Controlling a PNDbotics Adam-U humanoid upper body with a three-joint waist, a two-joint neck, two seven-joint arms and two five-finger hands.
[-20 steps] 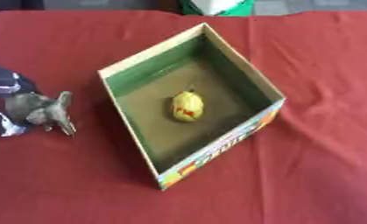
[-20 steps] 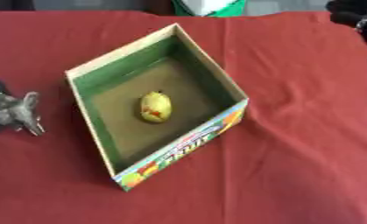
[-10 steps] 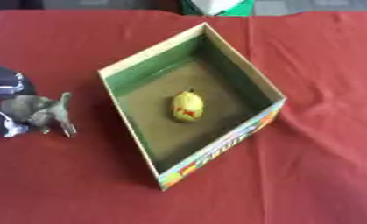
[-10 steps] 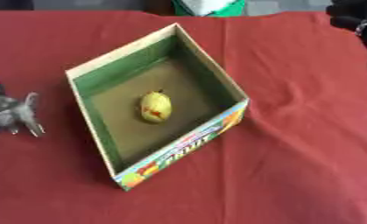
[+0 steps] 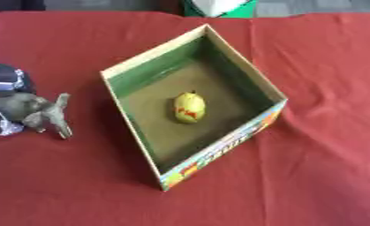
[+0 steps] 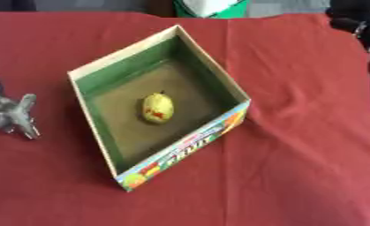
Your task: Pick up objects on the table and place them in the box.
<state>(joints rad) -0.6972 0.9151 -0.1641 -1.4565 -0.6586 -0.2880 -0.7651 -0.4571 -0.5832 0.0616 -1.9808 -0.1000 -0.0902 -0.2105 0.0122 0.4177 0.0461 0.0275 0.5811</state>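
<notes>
We see the open box lying askew in the middle of the red-covered worktop, one corner turned toward the near edge. On its brown floor lies a yellow pear-shaped fruit with red marks. At the worktop's left edge our left hand meets a grey toy animal; we cannot tell whether its fingers are closed on the toy. Dark parts of our right arm show at the right edge; the right hand itself is partly in view. A green and white thing sits past the far edge.
</notes>
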